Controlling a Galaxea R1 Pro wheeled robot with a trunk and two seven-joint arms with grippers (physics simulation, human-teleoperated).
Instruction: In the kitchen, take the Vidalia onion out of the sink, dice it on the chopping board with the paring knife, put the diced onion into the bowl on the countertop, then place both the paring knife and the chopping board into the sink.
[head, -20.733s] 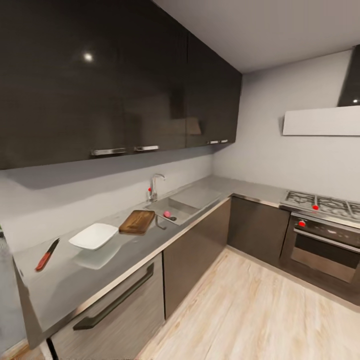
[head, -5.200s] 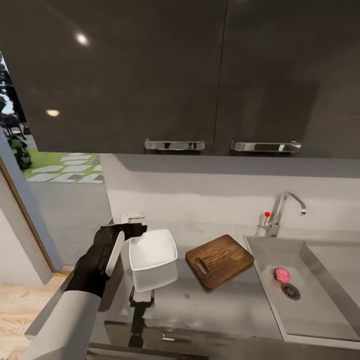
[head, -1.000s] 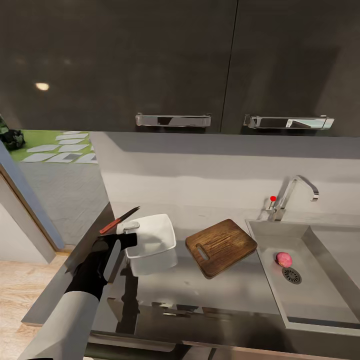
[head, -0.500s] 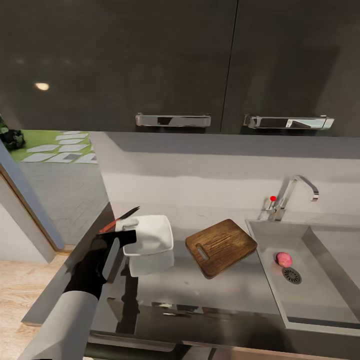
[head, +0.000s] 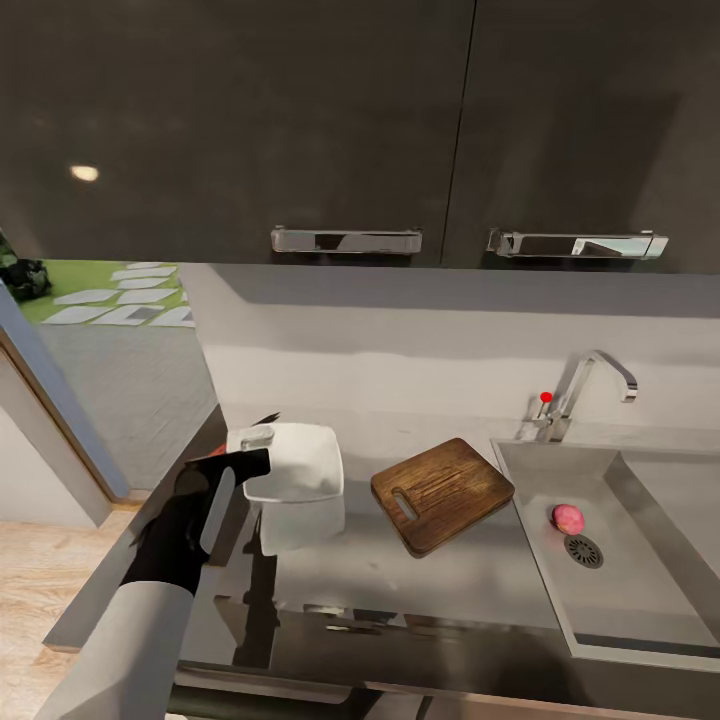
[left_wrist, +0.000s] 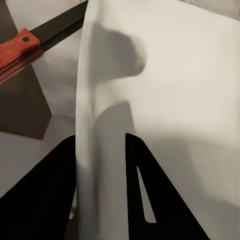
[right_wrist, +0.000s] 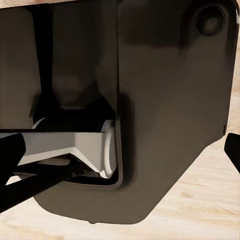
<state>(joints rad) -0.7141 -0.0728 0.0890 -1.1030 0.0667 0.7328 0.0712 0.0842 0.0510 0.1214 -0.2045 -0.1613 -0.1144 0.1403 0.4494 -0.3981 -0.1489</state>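
Countertop (head: 420, 590) runs across lower frame, sink (head: 640, 600) at lower right w/ the onion (head: 568, 518) beside the drain. Chopping board (head: 442, 494) lies centre, flat. Bowl (head: 295, 462) left of centre, tilted, lifted by left gripper (head: 250, 452), fingers (left_wrist: 150, 200) clamped on its rim. Likely rigid, light, slick: rim pinch could slip. Paring knife (left_wrist: 30, 42) just behind the bowl; best taken by the handle. Right gripper: can't tell.

A dark brown, rounded robot body part (right_wrist: 170, 100) looms close, with a white cylindrical joint (right_wrist: 75, 145) tucked in a recess. Pale wooden floor (right_wrist: 200, 210) lies beneath. A black fingertip (right_wrist: 234, 147) shows at the edge.
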